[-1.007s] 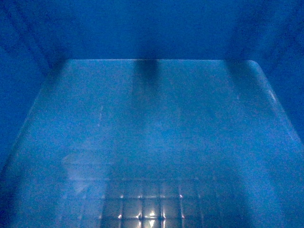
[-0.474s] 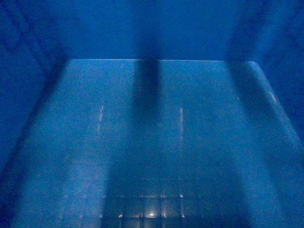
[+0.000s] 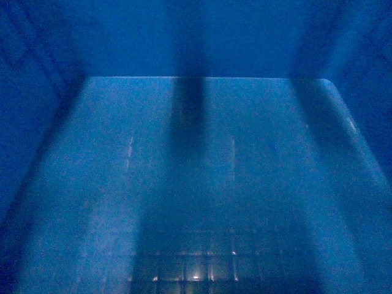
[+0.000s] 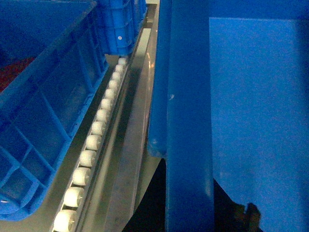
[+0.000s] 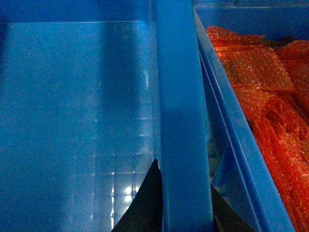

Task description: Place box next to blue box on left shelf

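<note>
Across the head view nothing shows but the inside of the box (image 3: 202,184), its glossy floor and three dark walls, which suggests it is carried high and close in front of the robot. Each wrist view looks along one thick rim: the right claw (image 5: 161,212) straddles the right rim, a dark finger on either side, so it appears clamped on the box; the left claw (image 4: 241,215) straddles the left rim in the same way, and it too appears clamped on the box. Holding both long sides would keep such a wide load level. To the left, a track of white rollers (image 4: 94,135) runs along the shelf rail (image 4: 130,145), with two blue boxes on it: a near one (image 4: 43,106) and a second (image 4: 118,24) behind it; the carried box hangs just beside the rail, apart from both. On the right, touching or nearly touching the carried rim, stands one more blue box (image 5: 231,159) filled with orange packets (image 5: 265,87). The box does not look set down yet.
</note>
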### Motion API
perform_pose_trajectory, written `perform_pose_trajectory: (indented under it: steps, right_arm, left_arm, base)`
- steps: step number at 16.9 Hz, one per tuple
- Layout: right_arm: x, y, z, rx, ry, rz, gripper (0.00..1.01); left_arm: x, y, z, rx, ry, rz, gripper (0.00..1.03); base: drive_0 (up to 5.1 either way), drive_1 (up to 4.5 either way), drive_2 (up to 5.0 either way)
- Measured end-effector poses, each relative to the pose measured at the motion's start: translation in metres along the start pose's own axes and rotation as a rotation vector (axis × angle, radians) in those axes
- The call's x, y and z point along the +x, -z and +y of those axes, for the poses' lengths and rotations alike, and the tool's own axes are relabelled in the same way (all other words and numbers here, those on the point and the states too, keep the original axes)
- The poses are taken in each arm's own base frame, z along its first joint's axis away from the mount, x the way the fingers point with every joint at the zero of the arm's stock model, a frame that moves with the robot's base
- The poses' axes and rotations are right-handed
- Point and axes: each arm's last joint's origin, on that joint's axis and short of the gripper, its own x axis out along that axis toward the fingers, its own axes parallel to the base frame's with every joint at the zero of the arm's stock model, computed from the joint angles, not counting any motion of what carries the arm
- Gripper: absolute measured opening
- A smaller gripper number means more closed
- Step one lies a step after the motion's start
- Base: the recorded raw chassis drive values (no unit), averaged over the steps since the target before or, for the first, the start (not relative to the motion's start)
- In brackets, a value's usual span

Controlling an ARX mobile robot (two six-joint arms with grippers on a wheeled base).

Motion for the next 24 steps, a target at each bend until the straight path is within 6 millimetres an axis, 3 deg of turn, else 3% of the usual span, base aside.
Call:
perform_pose_trajectory:
  steps: [24]
  right_arm:
    - [0.0,0.0,0.0,0.0,0.0,0.0,0.1]
  left_arm:
    - [0.0,0.0,0.0001,0.0,0.0,0.0,0.08]
  base:
    - [0.0,0.0,0.0]
